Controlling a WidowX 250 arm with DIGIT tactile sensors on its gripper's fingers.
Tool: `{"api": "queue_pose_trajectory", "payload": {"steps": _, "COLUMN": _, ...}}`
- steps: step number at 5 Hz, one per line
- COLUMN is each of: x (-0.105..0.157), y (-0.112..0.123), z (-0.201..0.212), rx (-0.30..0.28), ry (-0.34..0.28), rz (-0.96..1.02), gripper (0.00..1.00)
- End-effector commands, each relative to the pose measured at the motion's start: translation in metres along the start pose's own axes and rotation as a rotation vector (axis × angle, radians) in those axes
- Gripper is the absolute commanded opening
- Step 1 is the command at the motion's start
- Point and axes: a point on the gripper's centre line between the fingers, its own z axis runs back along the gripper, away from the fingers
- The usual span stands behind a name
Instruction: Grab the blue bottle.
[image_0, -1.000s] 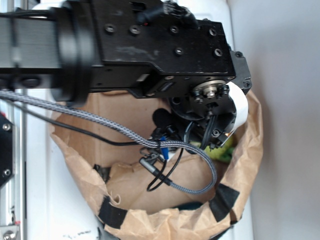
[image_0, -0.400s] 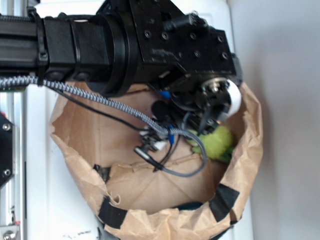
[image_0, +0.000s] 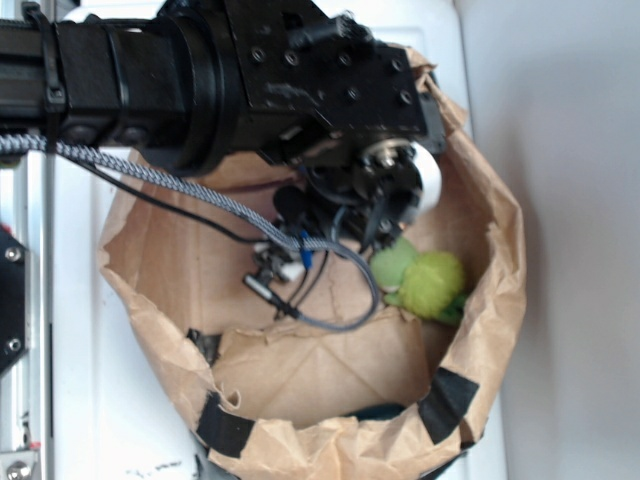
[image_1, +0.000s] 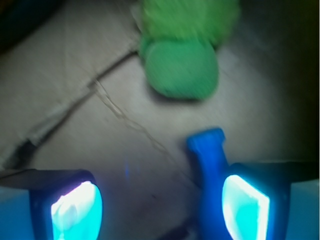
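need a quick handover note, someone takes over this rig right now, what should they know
End effector: open, nothing clamped, low inside the brown paper bag.
Blue bottle: on the bag floor, cap end pointing toward the green plush toy, lying against the right-hand finger in the wrist view, not centred in the gap.
Done: descent into the bag, rough approach.
Left: shift so the bottle sits between the fingers, close, lift out.

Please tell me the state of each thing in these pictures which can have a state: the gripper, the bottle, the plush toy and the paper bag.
gripper: open, fingers wide apart, holding nothing.
blue bottle: lying on the bag floor, cap on, neck beside the inner side of one finger; not gripped.
green plush toy: lying loose on the bag floor, beyond the bottle, apart from the gripper.
paper bag: open at the top, rim rolled down, crumpled.
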Motion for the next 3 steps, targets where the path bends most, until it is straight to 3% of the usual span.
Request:
{"api": "queue_pose_trajectory", "payload": {"steps": 1, "x": -0.017, "y": 0.022, "z": 0.002, "rx": 0.017, "ry": -0.024, "rz": 0.026, "gripper": 1.0}}
{"api": "queue_pose_trajectory", "payload": {"steps": 3, "x": 0.002, "y": 0.037, "z": -0.026, "rx": 0.048, "ry": 0.028, "rz": 0.018, "gripper": 1.0}}
